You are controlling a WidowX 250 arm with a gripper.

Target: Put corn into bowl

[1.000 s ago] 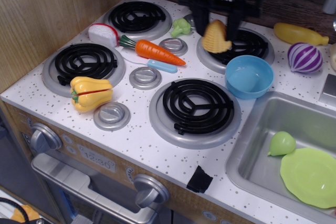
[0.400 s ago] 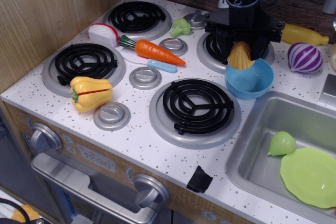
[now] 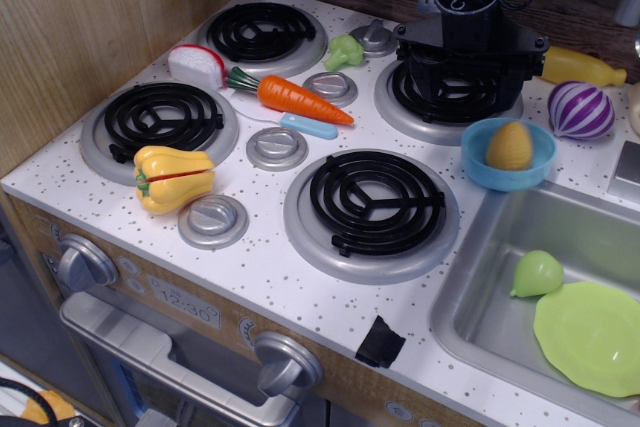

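Nothing new along the front edge, pepper (image 3: 173, 177) untouched. Farther back toward the right edge, by the sink (image 3: 470, 297) rim: corn (image 3: 508, 146) now sitting inside the blue bowl (image 3: 474, 162), no longer pinched like a moment ago. Bowl nudged right too. Behind it, gripper (image 3: 468, 65) spread wide, empty, over the back burner (image 3: 395, 97). Looks pretty much done.

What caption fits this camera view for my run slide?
Corn sits in the blue bowl by the sink, open gripper just behind it.
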